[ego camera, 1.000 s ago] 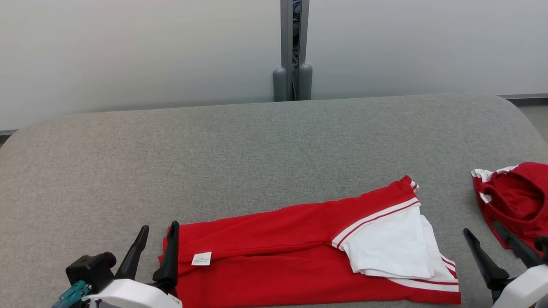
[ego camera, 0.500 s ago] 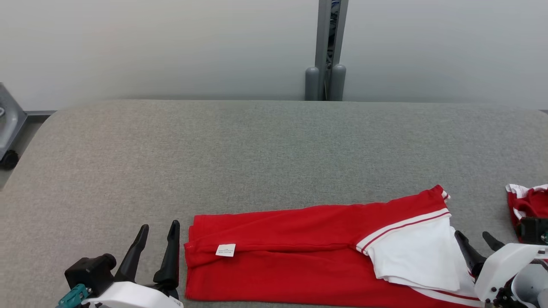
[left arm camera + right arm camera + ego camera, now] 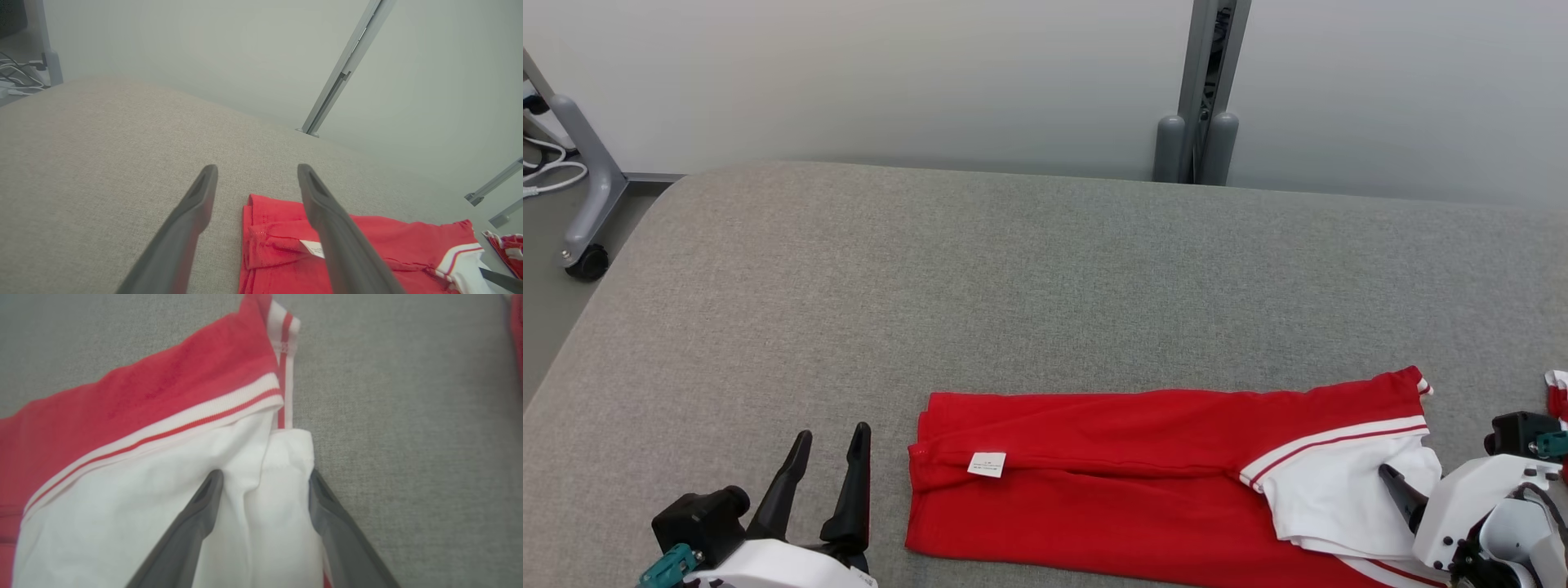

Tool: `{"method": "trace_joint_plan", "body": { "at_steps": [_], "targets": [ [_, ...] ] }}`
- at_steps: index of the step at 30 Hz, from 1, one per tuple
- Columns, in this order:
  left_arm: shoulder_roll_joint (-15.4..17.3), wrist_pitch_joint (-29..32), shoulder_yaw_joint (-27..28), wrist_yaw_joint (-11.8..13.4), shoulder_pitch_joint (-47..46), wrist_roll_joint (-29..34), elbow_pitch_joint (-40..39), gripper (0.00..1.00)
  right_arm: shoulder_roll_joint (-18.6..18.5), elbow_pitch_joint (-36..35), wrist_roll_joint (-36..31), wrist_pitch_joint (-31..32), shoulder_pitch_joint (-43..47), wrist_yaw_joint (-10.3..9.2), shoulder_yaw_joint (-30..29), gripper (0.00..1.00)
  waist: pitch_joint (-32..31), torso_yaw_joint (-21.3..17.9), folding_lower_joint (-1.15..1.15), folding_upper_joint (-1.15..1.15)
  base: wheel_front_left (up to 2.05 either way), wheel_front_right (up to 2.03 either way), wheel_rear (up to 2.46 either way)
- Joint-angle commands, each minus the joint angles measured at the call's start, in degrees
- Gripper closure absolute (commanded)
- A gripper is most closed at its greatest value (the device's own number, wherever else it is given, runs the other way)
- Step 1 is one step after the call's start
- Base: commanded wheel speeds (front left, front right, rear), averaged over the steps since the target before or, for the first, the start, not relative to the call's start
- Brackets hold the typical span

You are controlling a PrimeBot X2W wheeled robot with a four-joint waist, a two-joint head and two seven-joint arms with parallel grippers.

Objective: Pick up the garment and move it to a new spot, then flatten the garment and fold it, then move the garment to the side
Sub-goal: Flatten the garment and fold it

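Observation:
The garment (image 3: 1111, 498), red with white striped trim and a white sleeve, lies folded into a long band near the front edge of the grey table (image 3: 1013, 286). My left gripper (image 3: 832, 433) stands open just left of the garment's left end, apart from it. The left wrist view shows its fingers (image 3: 257, 169) wide apart above that end of the garment (image 3: 278, 245). My right gripper (image 3: 1395, 483) is down on the white sleeve at the garment's right end. In the right wrist view its open fingers (image 3: 264, 475) straddle a fold of white cloth (image 3: 163, 477).
Another red and white cloth (image 3: 1558, 392) lies at the table's far right edge. A grey post (image 3: 1201, 122) stands behind the table against the pale wall. A wheeled stand leg (image 3: 588, 204) and cables are on the floor at the left.
The head camera has turned left, shifting the whole picture right. My right gripper has come from beside the other red cloth onto the garment's white sleeve. The left gripper now stands slightly clear of the garment.

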Motion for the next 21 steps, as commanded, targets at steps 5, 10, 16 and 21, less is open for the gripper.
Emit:
{"method": "trace_joint_plan", "body": {
  "at_steps": [5, 10, 16, 21],
  "targets": [
    [0.0, -0.2, 0.3, -0.3, 0.1, 0.5, 0.3, 0.0, 0.4, 2.6, 1.6, 2.5, -0.8, 0.01, 2.7, 0.0, 0.2, 0.4, 0.0, 0.0, 0.0, 0.0, 0.0],
    [-0.1, -0.2, 0.4, -0.3, -0.1, 0.5, 0.3, 0.0, 0.9, 3.0, 2.5, 3.9, -1.5, 0.07, 6.3, 0.57, 0.1, 0.5, 0.0, 0.0, 0.0, 0.0, 0.0],
    [0.1, -0.2, 0.5, -0.2, 0.1, 0.6, 0.4, 0.0, -1.1, 3.2, 1.9, 2.6, -2.6, 0.04, 10.0, 1.0, -0.2, 0.1, 0.0, 0.0, 0.0, 0.0, 0.0],
    [0.0, -0.3, 0.4, -0.2, 0.2, 0.6, 0.1, 0.0, -2.6, 2.9, 3.1, 1.7, -4.5, 0.0, 11.2, 1.0, -0.5, -1.0, 0.0, 0.0, 0.0, 0.0, 0.0]
  ]
}}
